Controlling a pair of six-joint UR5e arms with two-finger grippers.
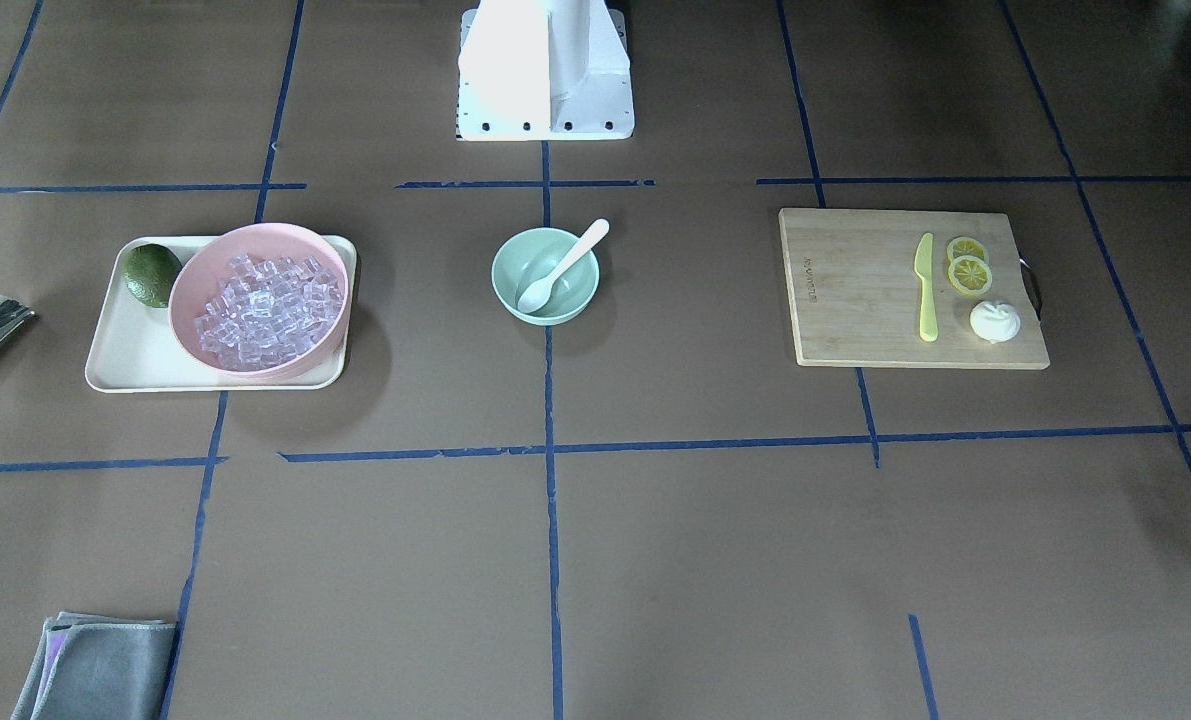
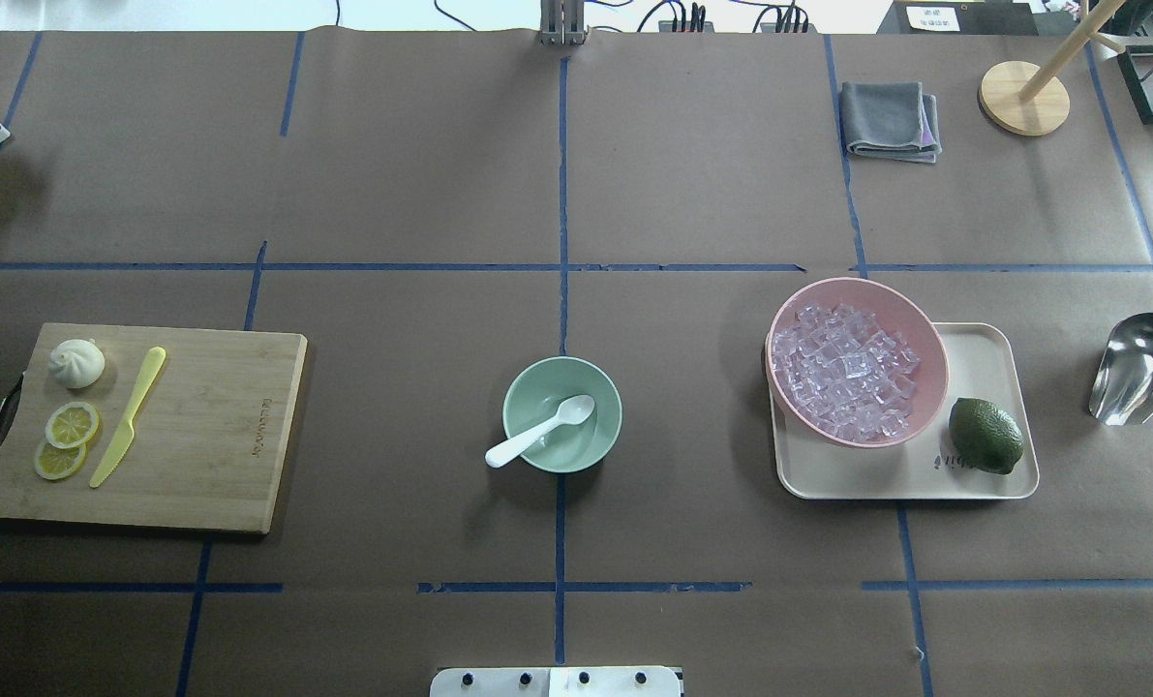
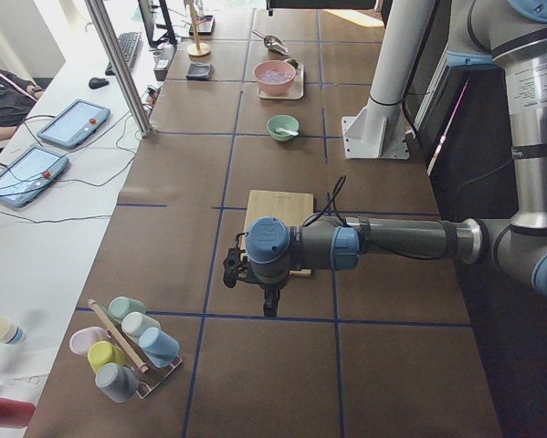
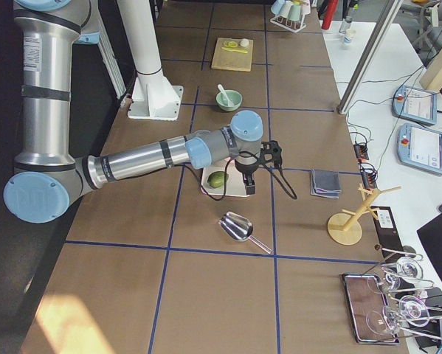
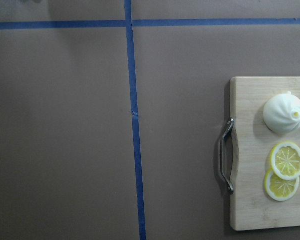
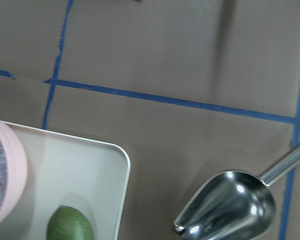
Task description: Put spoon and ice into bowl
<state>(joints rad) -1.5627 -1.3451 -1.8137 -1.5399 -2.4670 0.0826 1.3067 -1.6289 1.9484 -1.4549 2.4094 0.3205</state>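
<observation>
The white spoon (image 1: 560, 268) lies in the mint-green bowl (image 1: 580, 300) at the table's middle, scoop down inside and handle resting over the rim; it also shows in the overhead view (image 2: 537, 443). The ice (image 1: 265, 310) is a heap of clear cubes in a pink bowl (image 2: 915, 319). My left gripper (image 3: 269, 306) hangs over the table by the cutting board's end. My right gripper (image 4: 249, 184) hangs over the tray by the lime. Both show only in side views, and both are open.
The pink bowl and a lime (image 2: 985, 436) sit on a cream tray (image 2: 983, 348). A metal scoop (image 2: 1142, 368) lies beyond the tray. A cutting board (image 2: 218, 426) holds a yellow-green knife (image 2: 129, 414), lemon slices and a white bun (image 2: 76, 363). A grey cloth (image 2: 889, 119) lies far off.
</observation>
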